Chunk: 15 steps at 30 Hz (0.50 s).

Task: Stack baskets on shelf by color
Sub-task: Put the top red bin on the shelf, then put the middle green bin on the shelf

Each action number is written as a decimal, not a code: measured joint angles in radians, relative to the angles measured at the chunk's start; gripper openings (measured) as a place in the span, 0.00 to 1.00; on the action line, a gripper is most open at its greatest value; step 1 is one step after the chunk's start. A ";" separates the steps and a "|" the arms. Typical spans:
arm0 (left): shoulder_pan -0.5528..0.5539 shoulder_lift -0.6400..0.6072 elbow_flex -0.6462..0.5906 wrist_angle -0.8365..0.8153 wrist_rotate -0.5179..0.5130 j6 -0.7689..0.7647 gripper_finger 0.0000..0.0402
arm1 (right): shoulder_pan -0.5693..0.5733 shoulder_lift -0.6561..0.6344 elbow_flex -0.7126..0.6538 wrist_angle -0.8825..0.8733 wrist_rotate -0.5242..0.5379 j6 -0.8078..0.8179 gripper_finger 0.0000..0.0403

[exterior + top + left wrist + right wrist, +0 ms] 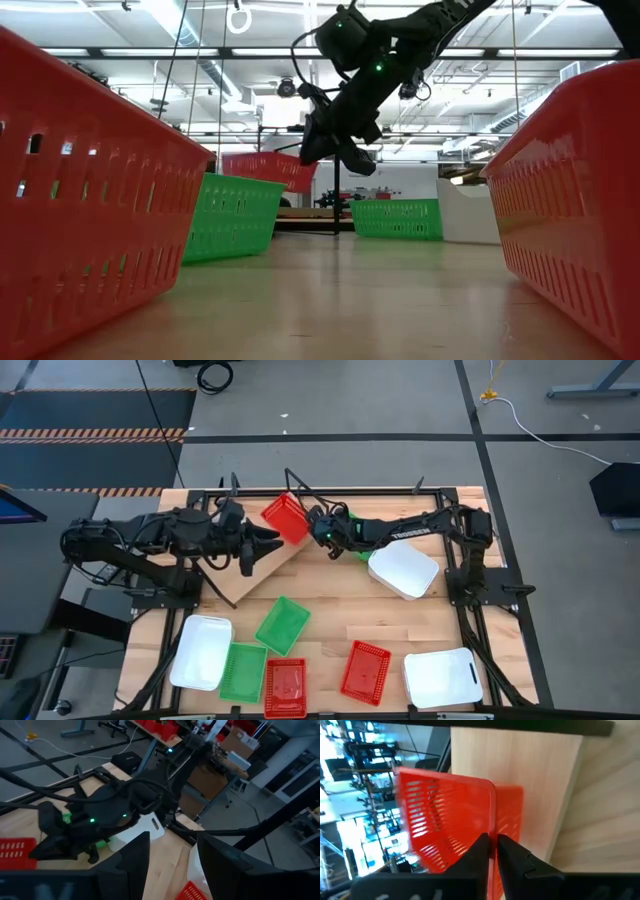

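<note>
A red mesh rectangular plastic basket [285, 517] was held by the right gripper [312, 523], whose fingers [481, 851] were pressed almost together on the basket's rim, the thin wall being pinched between them in the right wrist view. The basket lay directly ahead of that gripper, tilted, with one part over the long light-wood plank shelf [262, 573], which ran diagonally beneath and behind the gripper; whether the basket touched the plank could not be told. The basket's long axis was judged to run roughly across the shelf's length, so that the coming move appeared to turn on lowering it flat onto the plank's far end. The left gripper [268, 546] was held just beside the same basket, on the other side from the right gripper, its fingers [129, 861] spread apart and holding nothing. Of the two arms the right was plainly the one at work, the left being near enough to steady the shelf if needed. The remaining baskets lay on the wooden tabletop [330, 615]: a white rounded basket [403, 569] close under the right arm, a green mesh basket [283, 624] nearer the middle, and further white, green and red ones along the near edge. A judgement: sorting had barely begun.
</note>
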State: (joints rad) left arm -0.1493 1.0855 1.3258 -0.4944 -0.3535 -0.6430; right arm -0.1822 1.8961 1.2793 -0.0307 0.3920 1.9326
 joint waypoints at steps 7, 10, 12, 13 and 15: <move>-0.018 0.000 0.000 0.029 0.000 -0.001 0.43 | -0.025 0.000 0.000 -0.008 -0.009 -0.023 0.21; -0.031 0.000 0.000 0.028 0.000 -0.001 0.43 | -0.034 0.000 0.000 -0.007 0.000 -0.024 0.24; -0.039 0.000 0.000 0.028 0.001 -0.001 0.43 | -0.039 0.000 0.000 -0.008 0.004 -0.026 0.25; -0.042 0.000 0.000 0.028 0.002 -0.001 0.43 | -0.040 0.000 0.000 -0.004 0.003 -0.035 0.26; -0.048 0.000 0.000 0.028 0.001 0.000 0.43 | -0.044 0.000 0.000 0.035 -0.032 -0.095 0.26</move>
State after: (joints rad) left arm -0.1972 1.0855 1.3254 -0.4669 -0.3521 -0.6430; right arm -0.2260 1.8961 1.2793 0.0039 0.3605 1.8380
